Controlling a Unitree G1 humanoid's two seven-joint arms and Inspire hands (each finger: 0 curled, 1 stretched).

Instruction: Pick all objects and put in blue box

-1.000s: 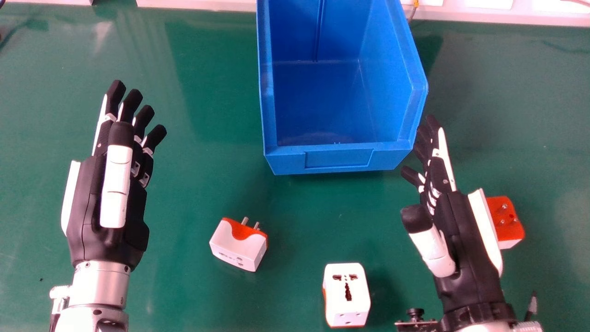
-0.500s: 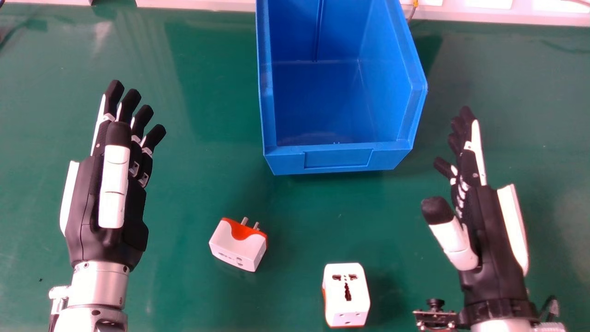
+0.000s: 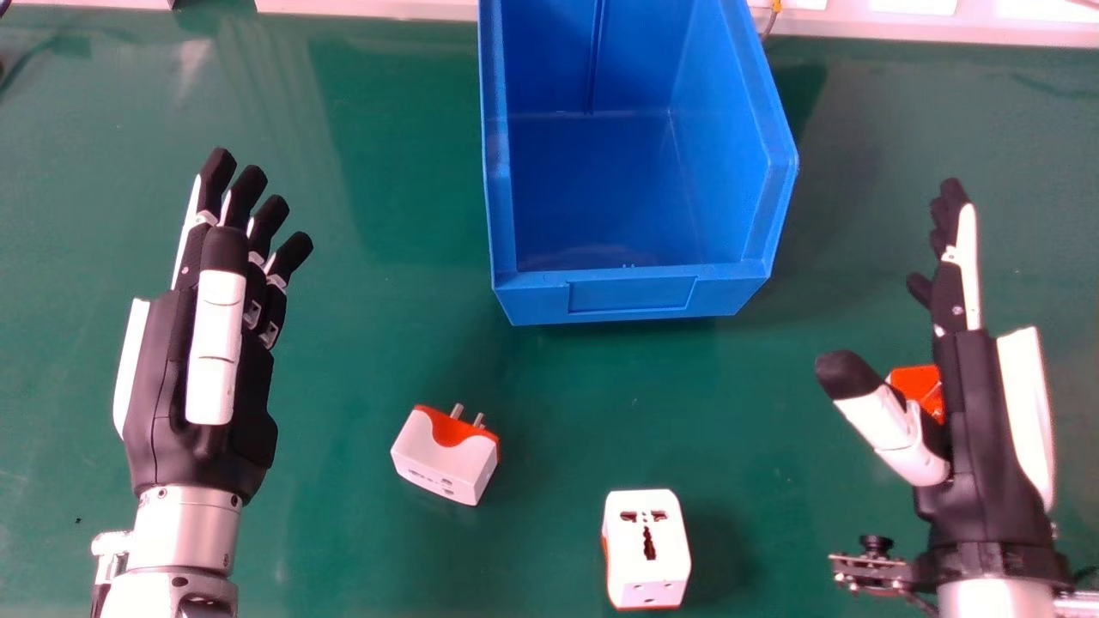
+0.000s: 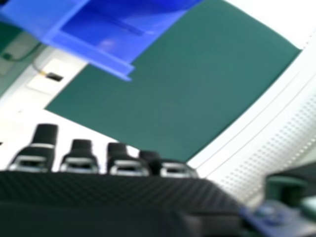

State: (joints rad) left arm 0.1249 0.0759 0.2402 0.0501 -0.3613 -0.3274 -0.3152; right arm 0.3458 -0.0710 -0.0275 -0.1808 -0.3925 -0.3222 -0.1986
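Note:
My right hand (image 3: 979,412) is open on the right side of the head view, above the table, with an orange-topped adapter (image 3: 917,386) partly hidden beneath its thumb and palm. Straight fingertips of the right hand (image 4: 79,158) also show in the right hand view. On the left, my left hand (image 3: 202,369) is open and holds nothing. A white and orange adapter (image 3: 442,455) lies left of centre, its pins toward the box. Another white adapter (image 3: 646,549) is near the front edge, sockets up. The blue box (image 3: 631,296) stands at the back centre, its visible interior bare.
The green table (image 3: 386,326) extends around the box and adapters. A pale ledge (image 3: 361,9) runs along the far edge, with a cable near the box's back right. In the right hand view, a perforated white surface (image 4: 276,133) lies beyond the green one.
The right hand has moved to the right, away from the box, passing over the orange-topped adapter, which is now partly visible on the thumb side. The left hand has stayed in place.

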